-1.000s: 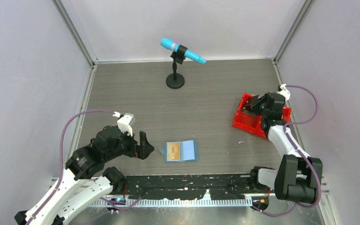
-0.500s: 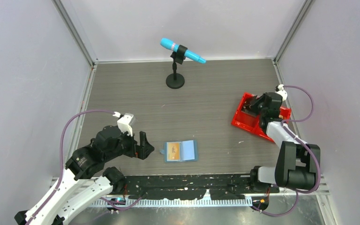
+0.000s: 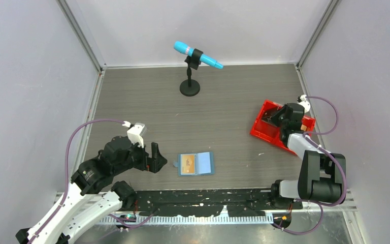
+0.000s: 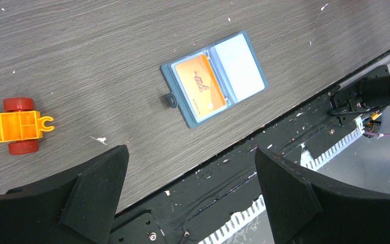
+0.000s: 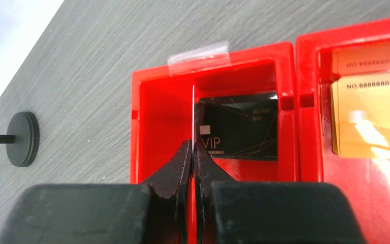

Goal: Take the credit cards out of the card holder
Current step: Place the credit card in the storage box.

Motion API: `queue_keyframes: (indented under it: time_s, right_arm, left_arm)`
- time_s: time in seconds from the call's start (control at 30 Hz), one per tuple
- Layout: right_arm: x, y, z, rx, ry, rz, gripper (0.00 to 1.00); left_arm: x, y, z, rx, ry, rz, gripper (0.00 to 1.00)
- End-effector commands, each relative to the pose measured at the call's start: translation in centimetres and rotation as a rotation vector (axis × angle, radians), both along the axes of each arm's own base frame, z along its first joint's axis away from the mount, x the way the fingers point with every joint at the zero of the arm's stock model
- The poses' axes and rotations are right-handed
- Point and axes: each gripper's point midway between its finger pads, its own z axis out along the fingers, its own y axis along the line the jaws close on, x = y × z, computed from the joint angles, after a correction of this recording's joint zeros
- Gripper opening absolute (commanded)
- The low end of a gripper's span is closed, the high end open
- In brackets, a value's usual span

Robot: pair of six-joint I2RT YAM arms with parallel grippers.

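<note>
The teal-blue bifold card holder (image 3: 196, 163) lies open and flat on the dark grey wood-grain table (image 3: 223, 109), close to its near edge and between the two arms. An orange-gold credit card (image 4: 201, 85) sits in the pocket on the side of the holder's small snap tab, and the other pocket shows pale blue. The left gripper (image 3: 157, 158) hovers just to the left of the holder with its black fingers (image 4: 97, 187) spread wide and nothing between them. A small yellow-orange plastic toy cart with red wheels (image 4: 14, 127) rests on the table in the left wrist view, well apart from the holder. Far to the right, the right gripper (image 5: 193, 147) hangs over the red two-compartment plastic bin (image 3: 263, 130). Its jaws are pressed almost together on a thin pale card (image 5: 193, 114), seen edge-on and standing upright above the left compartment. A black card printed "VIP" (image 5: 238, 133) lies in that compartment. In the right compartment, gold cards (image 5: 370, 114) lie stacked, with their reflection showing in the shiny red wall behind them. A strip of clear tape (image 5: 199, 53) sits on the bin's far rim. A blue microphone on a black round-based stand (image 3: 197, 55) stands at the far side of the table.
</note>
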Motion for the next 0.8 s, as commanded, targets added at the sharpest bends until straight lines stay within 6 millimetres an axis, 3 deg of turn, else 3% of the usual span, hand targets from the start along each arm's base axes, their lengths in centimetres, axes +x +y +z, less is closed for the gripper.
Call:
queue_keyframes:
  time_s: [0.0,0.2,0.5,0.77]
  right_arm:
    - [0.4,-0.7,0.4,0.008,-0.058,-0.046,0.1]
    - [0.2,-0.7,-0.3,0.026,-0.064,-0.061,0.11]
    - [0.3,-0.8,-0.6,0.041,-0.064,-0.076,0.25]
    - [0.1,-1.3,-0.1,0.006,-0.04,-0.083,0.29]
  left_arm:
    - [0.3,0.0,0.5,0.003,-0.026,-0.008,0.99]
    - [0.2,0.0,0.5,0.002,-0.027,-0.01,0.99]
    - [0.2,0.0,0.5,0.003,-0.026,-0.008,0.99]
    - [0.2,0.0,0.5,0.003,-0.027,-0.009,0.99]
